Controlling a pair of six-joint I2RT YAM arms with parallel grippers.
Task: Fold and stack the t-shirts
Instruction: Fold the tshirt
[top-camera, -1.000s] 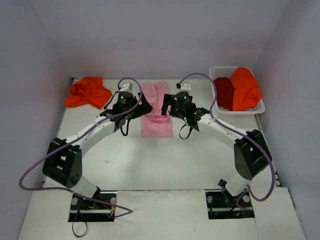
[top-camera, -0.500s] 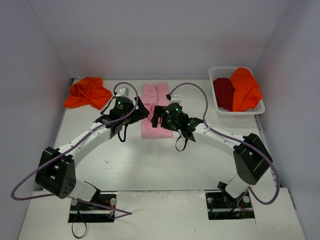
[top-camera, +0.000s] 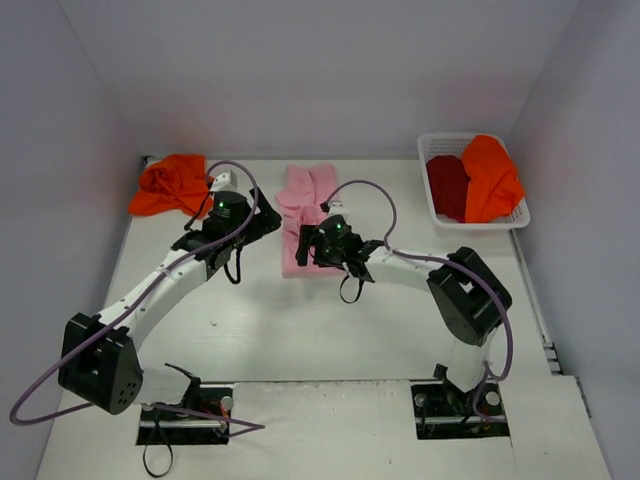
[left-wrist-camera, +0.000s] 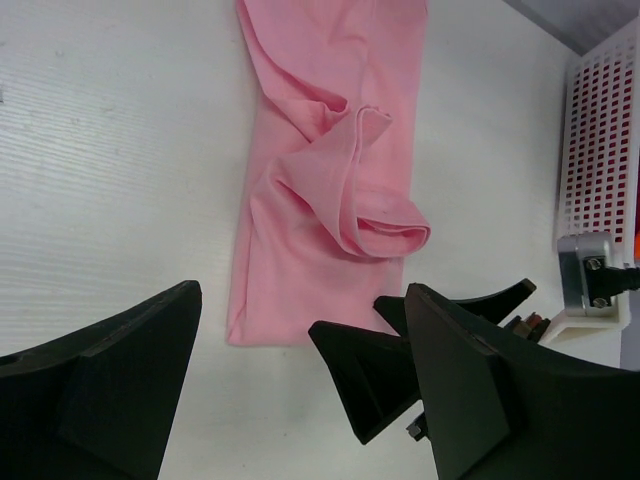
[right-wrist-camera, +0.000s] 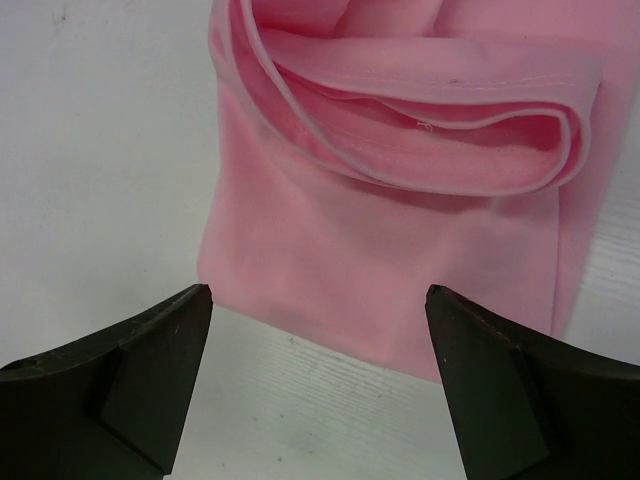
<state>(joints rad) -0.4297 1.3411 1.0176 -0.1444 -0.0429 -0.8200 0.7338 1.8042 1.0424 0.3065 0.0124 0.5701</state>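
Both arms have been swung leftward; the right gripper (right-wrist-camera: 318, 291) is now set at the near hem of the pink t-shirt (top-camera: 305, 195), which is folded long at mid-table. White latticed basket (top-camera: 476, 224): dark red t-shirt (top-camera: 448, 185) inside, orange t-shirt (top-camera: 490, 178) draped over. Second orange t-shirt (top-camera: 175, 185) crumpled far left. Left gripper (left-wrist-camera: 302, 288) and right are held spread, empty; cloth contact unclear.

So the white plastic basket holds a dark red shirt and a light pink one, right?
Not quite: beside the dark red cloth t-shirt in the white latticed plastic basket lies a bright orange t-shirt, not pink, as the top external view shows.
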